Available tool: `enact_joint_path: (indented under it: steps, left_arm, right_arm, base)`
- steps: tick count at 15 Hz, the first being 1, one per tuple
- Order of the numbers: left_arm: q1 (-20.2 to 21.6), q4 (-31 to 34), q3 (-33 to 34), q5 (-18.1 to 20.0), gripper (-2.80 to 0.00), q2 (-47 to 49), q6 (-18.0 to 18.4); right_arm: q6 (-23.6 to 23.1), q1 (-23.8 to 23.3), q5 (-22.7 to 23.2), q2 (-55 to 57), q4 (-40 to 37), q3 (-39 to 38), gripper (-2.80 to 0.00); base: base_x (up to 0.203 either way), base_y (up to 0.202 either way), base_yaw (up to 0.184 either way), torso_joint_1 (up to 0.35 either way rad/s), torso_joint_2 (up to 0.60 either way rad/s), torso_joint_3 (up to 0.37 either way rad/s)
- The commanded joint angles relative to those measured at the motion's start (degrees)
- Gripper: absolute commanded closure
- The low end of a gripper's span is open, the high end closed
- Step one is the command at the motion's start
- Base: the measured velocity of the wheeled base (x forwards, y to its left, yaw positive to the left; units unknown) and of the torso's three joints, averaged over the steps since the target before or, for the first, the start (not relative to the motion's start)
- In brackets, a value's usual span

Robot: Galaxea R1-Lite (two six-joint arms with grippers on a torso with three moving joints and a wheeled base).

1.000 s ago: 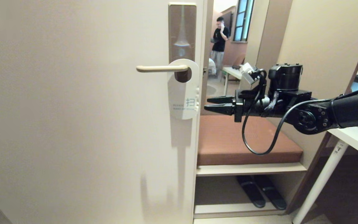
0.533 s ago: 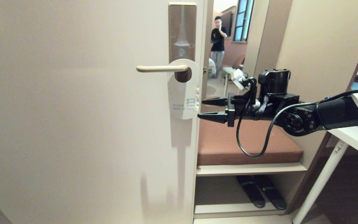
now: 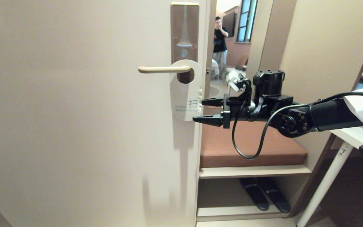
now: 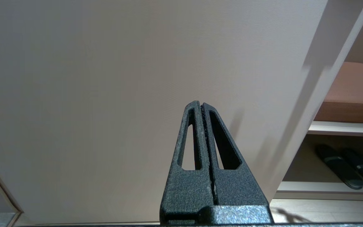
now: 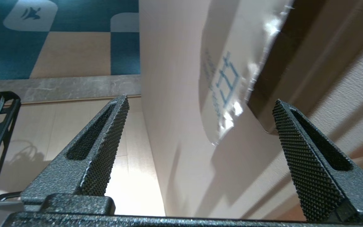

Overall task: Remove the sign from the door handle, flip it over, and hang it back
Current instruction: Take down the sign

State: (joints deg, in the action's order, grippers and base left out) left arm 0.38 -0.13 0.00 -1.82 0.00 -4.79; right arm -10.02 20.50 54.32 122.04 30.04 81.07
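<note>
The sign (image 3: 186, 94) is hanging white face out on the door handle (image 3: 164, 69), its oval hole looped over the lever right at the brown plate (image 3: 184, 31) on the cream door (image 3: 74, 126); blue "make up room" print is showing near its lower end. The right end effector (image 3: 204, 111) is reaching in level from the right with its fingers spread wide, empty, the lower fingertip (image 3: 198, 119) sitting at the sign's bottom right corner by the door edge, the upper one just beside the sign's right edge. Contact can't be confirmed. In the right wrist view the sign (image 5: 228, 78) is sitting between the two open fingers (image 5: 106, 138) ahead of the tips, not gripped. The left end effector (image 4: 202, 108) is parked low in front of the door, fingers pressed together, holding nothing. Past the door edge a brown cushioned bench (image 3: 247, 148) is sitting over a shelf with dark slippers (image 3: 263, 194). A person (image 3: 220, 41) is standing in the room beyond. A white worktop (image 3: 354, 138) is showing at far right.
</note>
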Motion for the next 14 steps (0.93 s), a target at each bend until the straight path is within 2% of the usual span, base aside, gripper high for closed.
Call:
enact_joint_path:
  steps: [1,14]
  left_arm:
    - [0.06,-0.04,0.00,-0.03,0.00,0.00,-0.04]
    - [-0.03,-0.04,0.00,-0.03,0.00,0.00,-0.04]
  right_arm:
    - [-0.09,0.67,0.35,0.22,0.20,0.06,-2.80]
    - [0.31,3.49,0.35,2.24,0.28,4.38,-2.80]
  base:
    - [0.000,0.000,0.000,0.000,0.00,0.000]
    - [0.000,0.000,0.000,0.000,0.00,0.000]
